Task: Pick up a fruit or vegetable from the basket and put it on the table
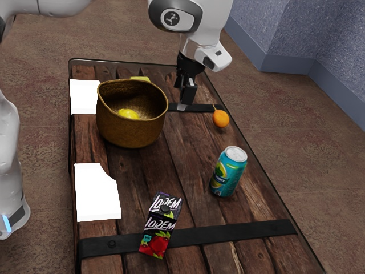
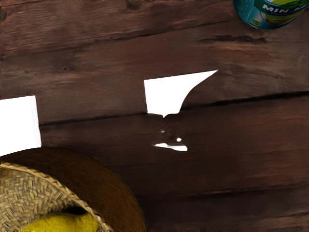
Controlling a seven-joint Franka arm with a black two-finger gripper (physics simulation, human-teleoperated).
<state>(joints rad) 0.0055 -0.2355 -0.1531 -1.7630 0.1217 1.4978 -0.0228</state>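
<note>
Hand (image 1: 186,91) is near the basket (image 1: 131,130), can't tell if clenched or released. Lemon (image 1: 128,115) sits inside; wrist view shows its nubby end and long axis aimed at the basket wall, exterior view shows an orange (image 1: 220,119) outside the basket.

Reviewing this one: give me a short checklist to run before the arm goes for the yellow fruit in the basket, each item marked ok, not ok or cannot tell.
1. Yellow fruit inside the basket: ok.
2. Basket upright, mouth uncovered: ok.
3. Gripper above the basket's mouth: not ok, it hovers beside the basket.
4. Gripper open for a grasp: cannot tell.
5. Can upright and apart from the basket: ok.
6. Whether the orange fruit on the table came from the basket: cannot tell.
</note>
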